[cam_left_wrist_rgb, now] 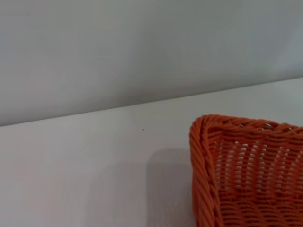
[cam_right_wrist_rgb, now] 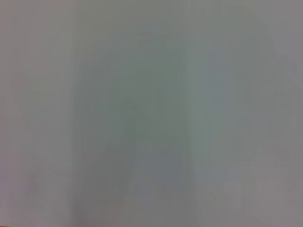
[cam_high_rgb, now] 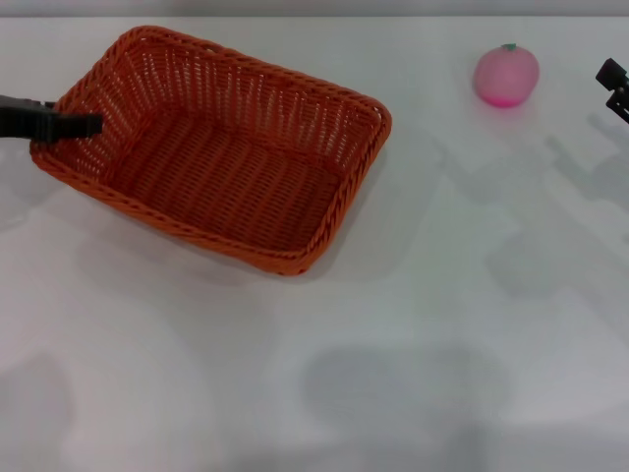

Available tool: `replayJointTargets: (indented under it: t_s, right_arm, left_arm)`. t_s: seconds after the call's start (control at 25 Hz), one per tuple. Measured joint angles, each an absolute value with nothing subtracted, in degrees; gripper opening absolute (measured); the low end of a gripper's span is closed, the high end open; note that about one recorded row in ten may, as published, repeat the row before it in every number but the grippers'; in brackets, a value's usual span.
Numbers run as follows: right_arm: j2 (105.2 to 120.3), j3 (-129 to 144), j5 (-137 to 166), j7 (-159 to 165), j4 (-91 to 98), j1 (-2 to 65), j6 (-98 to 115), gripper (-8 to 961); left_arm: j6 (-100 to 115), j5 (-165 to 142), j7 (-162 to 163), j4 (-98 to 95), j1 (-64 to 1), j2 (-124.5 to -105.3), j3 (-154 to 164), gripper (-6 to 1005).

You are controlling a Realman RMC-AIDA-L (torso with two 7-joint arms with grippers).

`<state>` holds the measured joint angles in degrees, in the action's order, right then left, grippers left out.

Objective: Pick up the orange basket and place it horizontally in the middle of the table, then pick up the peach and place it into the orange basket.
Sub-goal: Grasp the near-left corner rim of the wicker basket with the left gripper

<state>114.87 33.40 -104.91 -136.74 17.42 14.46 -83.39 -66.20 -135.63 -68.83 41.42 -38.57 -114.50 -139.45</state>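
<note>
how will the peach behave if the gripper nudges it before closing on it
The peach looks round and smooth, so it would probably roll across the bare table. Nothing beside it would stop it. Its small size suggests it is light, so even a slight touch might shift it.

The orange basket (cam_high_rgb: 211, 147) is a saturated orange all over, woven in close horizontal rows across its floor. Its flared walls are a more open weave, with pale slits of the white desk (cam_high_rgb: 393, 374) showing between the upright strands. The rim is a thicker braid of the same orange, its twisted strands clear in the left wrist view.

The peach (cam_high_rgb: 506, 76) is pale pink on top, deepening to magenta low on its side, with a tiny green tip.

The desk is plain white, patternless, crossed by soft grey shadows.

The left pincer (cam_high_rgb: 84, 125) looks black, possibly dark grey. The right pincer (cam_high_rgb: 616, 84) is black too.
</note>
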Motion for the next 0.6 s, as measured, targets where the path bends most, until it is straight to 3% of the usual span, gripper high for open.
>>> replayJointTargets:
  t_s: [0.28, 0.48, 0.6]
  right_arm:
    - [114.87, 33.40, -104.90, -136.68, 17.52, 14.50, -83.46, 744]
    - [114.87, 33.40, -104.87, -136.67, 17.50, 14.50, -83.39, 743]
    - [114.87, 33.40, -104.85, -136.66, 17.52, 14.63, -83.39, 743]
  left_arm:
    - [-65.51, -135.62, -68.37, 40.66, -39.13, -114.55, -138.36, 529]
    - [-65.52, -135.54, -68.42, 41.29, -39.18, -114.92, -138.34, 302]
    - [-65.74, -135.37, -68.26, 41.39, -39.32, -114.96, -138.34, 236]
